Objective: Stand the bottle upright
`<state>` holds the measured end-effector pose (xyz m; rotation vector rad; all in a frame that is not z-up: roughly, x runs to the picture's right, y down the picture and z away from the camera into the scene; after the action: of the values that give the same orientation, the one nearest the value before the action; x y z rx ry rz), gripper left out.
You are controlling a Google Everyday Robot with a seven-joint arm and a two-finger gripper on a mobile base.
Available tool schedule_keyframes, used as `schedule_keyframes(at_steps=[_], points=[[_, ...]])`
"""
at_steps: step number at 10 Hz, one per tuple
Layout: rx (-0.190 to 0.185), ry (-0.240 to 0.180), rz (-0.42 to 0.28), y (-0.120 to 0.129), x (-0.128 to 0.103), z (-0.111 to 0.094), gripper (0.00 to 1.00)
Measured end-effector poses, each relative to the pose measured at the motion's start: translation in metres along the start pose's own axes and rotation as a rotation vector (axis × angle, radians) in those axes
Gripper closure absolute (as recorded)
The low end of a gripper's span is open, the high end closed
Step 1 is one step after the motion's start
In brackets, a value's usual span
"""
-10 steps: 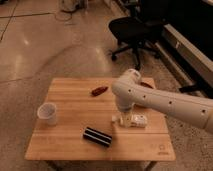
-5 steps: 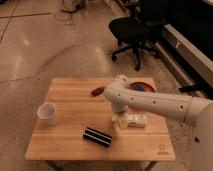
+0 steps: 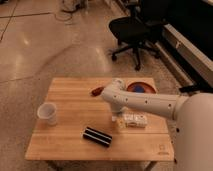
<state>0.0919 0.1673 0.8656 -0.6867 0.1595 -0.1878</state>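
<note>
The bottle (image 3: pixel 135 120) is small and white with a pale printed label. It lies on its side on the right half of the wooden table (image 3: pixel 70 100). My white arm reaches in from the right, bends near the table's middle back, and points down. The gripper (image 3: pixel 118 118) is low over the table, just over the bottle's left end and close against it.
A translucent white cup (image 3: pixel 47 112) stands at the table's left. A black striped bar (image 3: pixel 97 136) lies near the front middle. A small red object (image 3: pixel 96 91) and a red and blue plate (image 3: pixel 141 88) are at the back. A black office chair (image 3: pixel 132 27) stands beyond on the floor.
The arm's elbow has swung left and down across the table, uncovering the red and blue plate. The gripper has come down close to the bottle, which still lies on its side.
</note>
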Motion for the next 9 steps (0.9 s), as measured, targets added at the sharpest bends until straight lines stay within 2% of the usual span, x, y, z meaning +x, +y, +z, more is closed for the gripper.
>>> schedule_keyframes(at_steps=[1, 3, 5, 6, 7, 9], points=[[0.001, 0.013, 0.018, -0.002, 0.003, 0.003, 0.22], [-0.008, 0.036, 0.077, -0.003, 0.015, 0.013, 0.42], [-0.009, 0.044, 0.097, -0.003, 0.019, 0.015, 0.60], [-0.006, 0.041, 0.105, -0.002, 0.021, 0.013, 0.75], [-0.001, 0.030, 0.112, -0.002, 0.023, 0.009, 0.83], [0.028, -0.026, 0.129, -0.005, 0.027, -0.012, 0.99]])
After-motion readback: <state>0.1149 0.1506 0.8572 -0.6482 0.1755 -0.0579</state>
